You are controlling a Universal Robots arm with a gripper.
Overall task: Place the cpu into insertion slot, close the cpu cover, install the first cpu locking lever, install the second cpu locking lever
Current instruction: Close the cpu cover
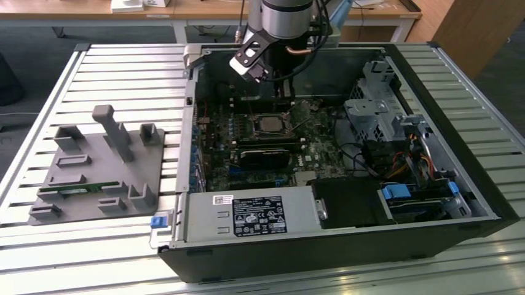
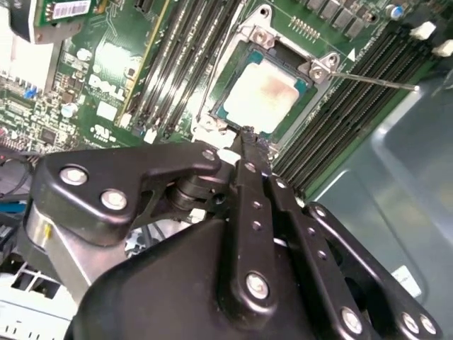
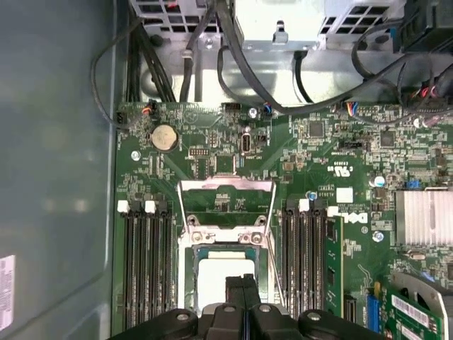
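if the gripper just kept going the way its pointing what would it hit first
Most likely the small square silver-grey cpu, near its edge. The gripper, fingers shut, aims there. Depth is unclear, so the silver metal rim of the insertion slot could come first.

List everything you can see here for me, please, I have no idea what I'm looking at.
computer case: one, black, open on the slatted table
circuit board: one, green, inside the case
cpu: one, silver-grey, seated in the insertion slot
cpu cover: one, silver, lying open beside the slot
memory slots: several, black, flanking the slot
coin battery: one, silver, on the board
power supply: one, silver, inside the case
fixture tray: one, grey, exterior view's left
arm: one, silver-grey, above the case
gripper: one, black, shut, over the cpu
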